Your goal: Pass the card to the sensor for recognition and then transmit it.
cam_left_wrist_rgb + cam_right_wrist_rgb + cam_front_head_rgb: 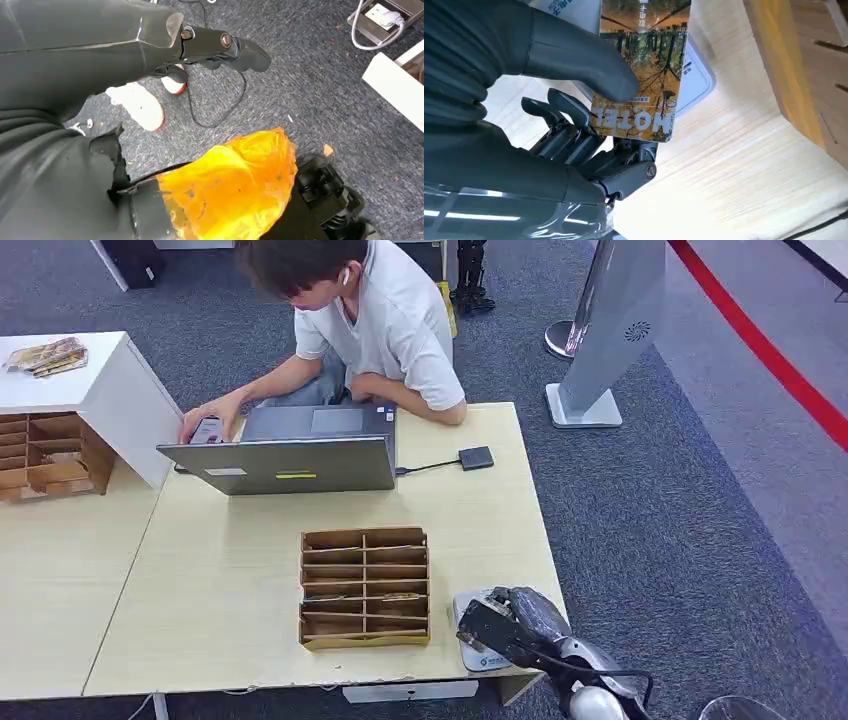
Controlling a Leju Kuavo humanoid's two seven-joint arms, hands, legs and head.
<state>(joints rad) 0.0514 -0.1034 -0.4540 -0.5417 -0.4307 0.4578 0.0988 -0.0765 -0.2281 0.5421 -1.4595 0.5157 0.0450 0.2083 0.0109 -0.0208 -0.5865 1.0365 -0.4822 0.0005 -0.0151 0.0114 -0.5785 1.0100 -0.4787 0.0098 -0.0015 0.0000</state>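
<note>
My right hand hovers over the white card sensor at the table's near right corner. In the right wrist view the right hand pinches a hotel card with a forest picture between thumb and fingers, and holds it just above the sensor. My left hand hangs beside my body over the carpet with its fingers nearly straight and nothing in them.
A wooden slotted card rack stands left of the sensor. A person works at a laptop at the table's far side, with a small black reader cabled to it. Another rack stands far left.
</note>
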